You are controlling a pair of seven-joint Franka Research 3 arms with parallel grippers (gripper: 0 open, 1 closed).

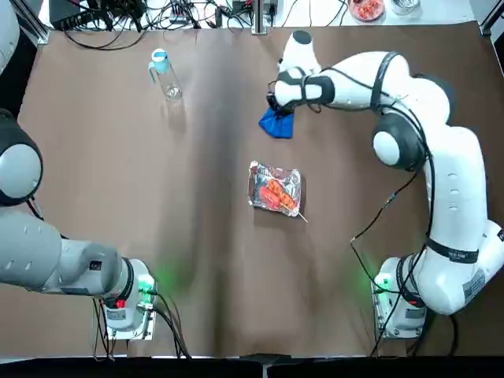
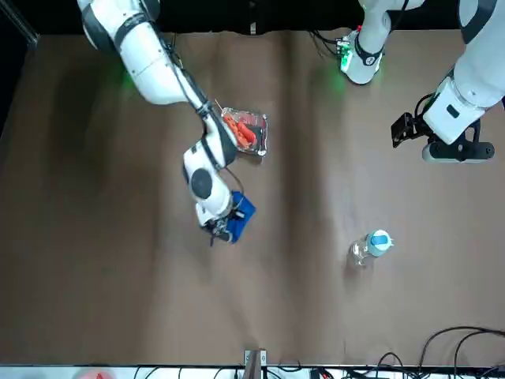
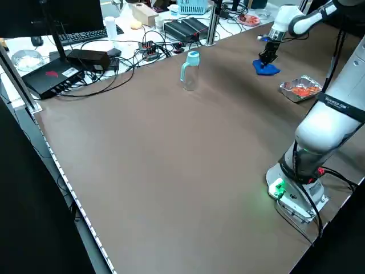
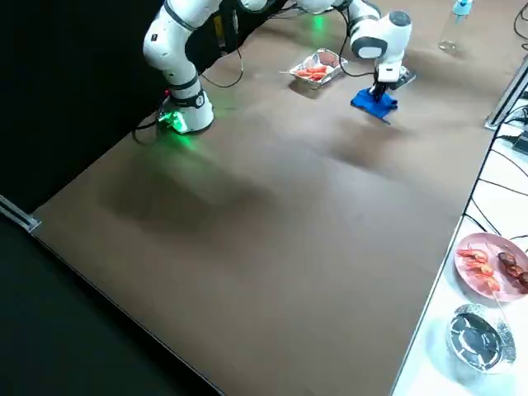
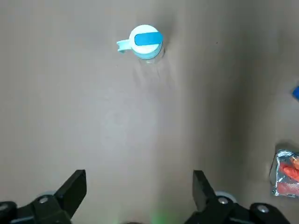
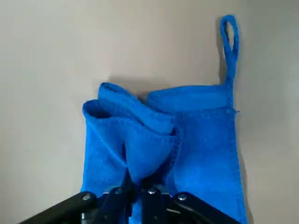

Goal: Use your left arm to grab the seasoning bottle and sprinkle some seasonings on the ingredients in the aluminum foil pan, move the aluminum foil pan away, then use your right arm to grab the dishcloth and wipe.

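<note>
At the dishcloth (image 6: 205, 140), folds partly hide the right pincer's (image 6: 135, 186) fingertips.

Bare table (image 1: 213, 236) lies open between bottle (image 1: 168, 77) and foil pan (image 1: 275, 189); the pan blocks the way from cloth (image 1: 277, 124) toward the robot's side.

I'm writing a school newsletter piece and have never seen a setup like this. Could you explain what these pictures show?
These are two white robot arms sharing one brown table. One picture looks straight down, one faces the robot from across the table, and two look down from its sides. The last two come from cameras on the arms' wrists.

On the table stand a clear bottle with a light-blue cap and, apart from it, a foil pan holding orange-red food.

The right gripper is beyond the pan, its fingers closed on a blue cloth. The left gripper hangs open above the table on its own side, holding nothing.
</note>
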